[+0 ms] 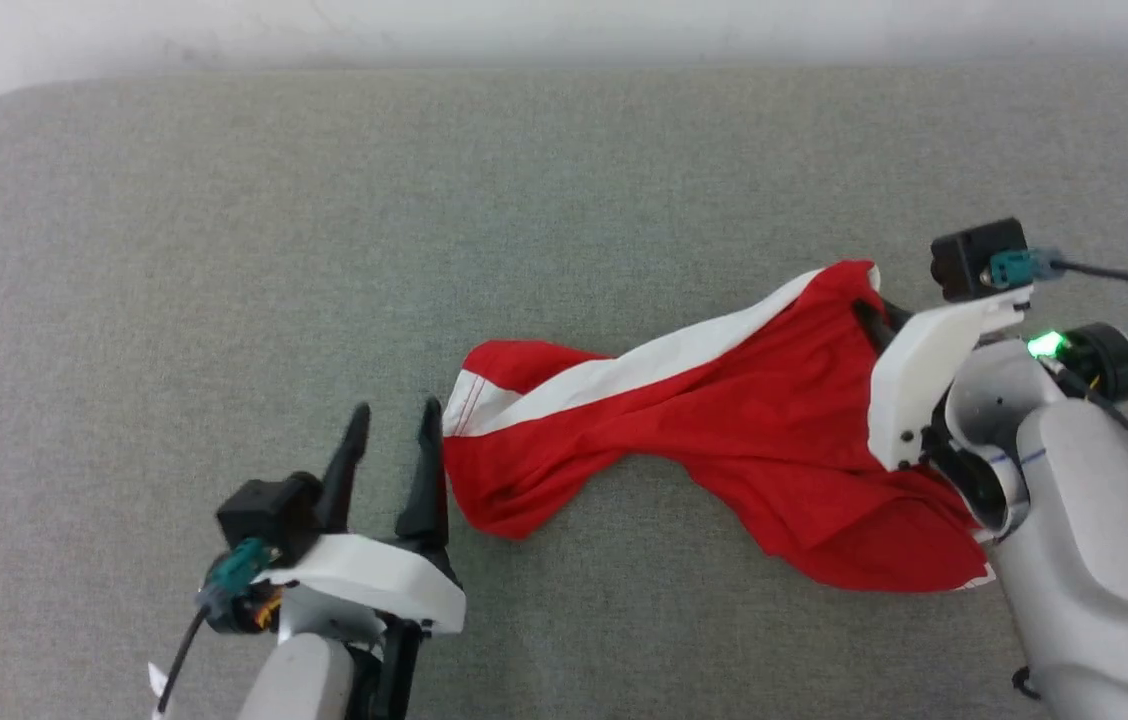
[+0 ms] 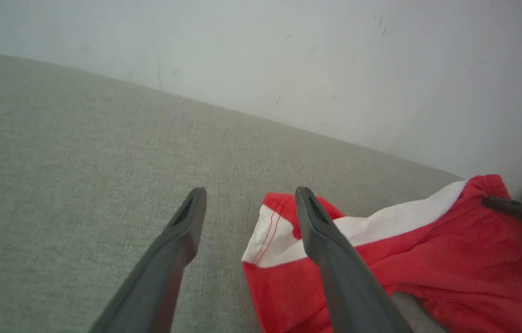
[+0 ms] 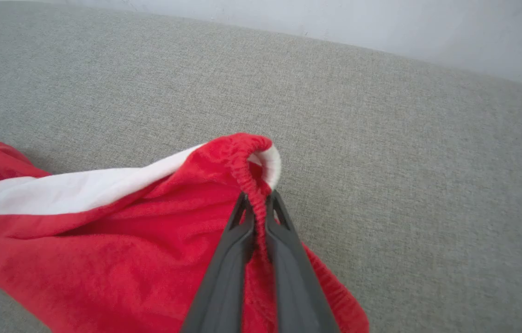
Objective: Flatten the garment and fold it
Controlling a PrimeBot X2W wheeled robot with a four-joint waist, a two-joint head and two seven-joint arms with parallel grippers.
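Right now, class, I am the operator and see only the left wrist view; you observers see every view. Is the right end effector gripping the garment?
Observer: Yes; the right wrist view shows the right end effector shut on the garment at its gathered waistband.
Operator: Is it lying flat?
Observer: No; the head view shows it bunched and narrowed mid-length on the grey surface.

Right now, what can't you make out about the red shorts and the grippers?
1. Head view: near right corner of the red shorts, under the right forearm.
2. Left wrist view: whether the left gripper touches the hem; one finger overlaps it.
3. Right wrist view: the leg ends, past the left edge; waistband fabric inside the shut right gripper.
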